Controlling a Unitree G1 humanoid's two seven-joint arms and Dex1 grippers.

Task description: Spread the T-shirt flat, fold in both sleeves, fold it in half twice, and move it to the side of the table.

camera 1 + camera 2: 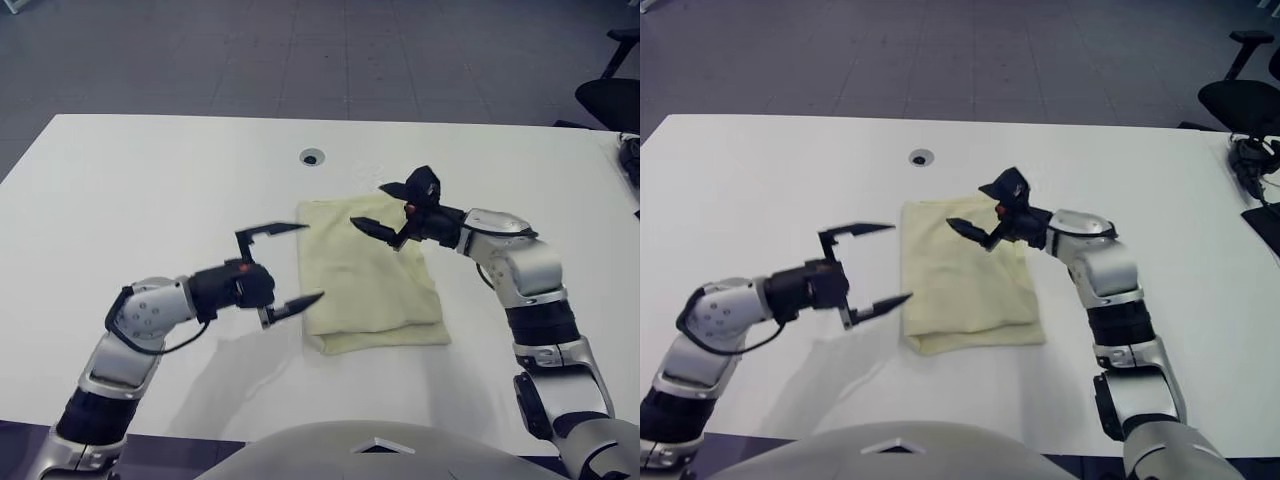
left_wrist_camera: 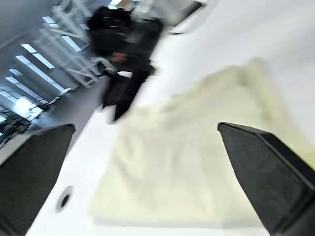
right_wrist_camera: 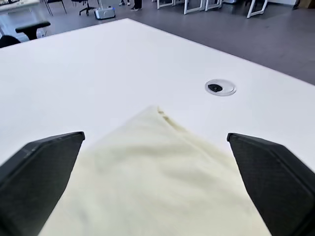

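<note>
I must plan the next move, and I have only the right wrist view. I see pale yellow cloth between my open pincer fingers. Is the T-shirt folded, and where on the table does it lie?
Observer: The T-shirt is a compact folded rectangle near the middle of the table, not at a side.
Operator: And the other arm?
Observer: The left pincer is open and empty, just beside the shirt's left edge.
Operator: Which part of the cloth is mine over?
Observer: The right pincer is at the shirt's far right corner; it hovers above without touching.

Pale yellow T-shirt (image 1: 370, 283) on white table (image 1: 150, 180), black claws.
</note>
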